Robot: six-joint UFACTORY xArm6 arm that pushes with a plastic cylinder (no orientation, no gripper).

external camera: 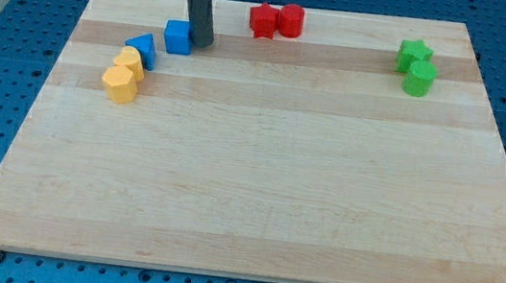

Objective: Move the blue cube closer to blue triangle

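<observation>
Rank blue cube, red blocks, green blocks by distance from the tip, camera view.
From my tip:
1. Blue cube, right beside it on the view's left.
2. Red blocks, toward the view's top right.
3. Green blocks, far on the view's right.

My arm shows only as a straight dark grey rod [198, 4], smooth and round. It has a faint pale shine along one side. My tip [201, 42] is blunt.

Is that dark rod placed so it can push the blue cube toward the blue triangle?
Probably yes: my tip sits right against the blue cube on the view's right, and the blue triangle lies just left with nothing between.
</observation>
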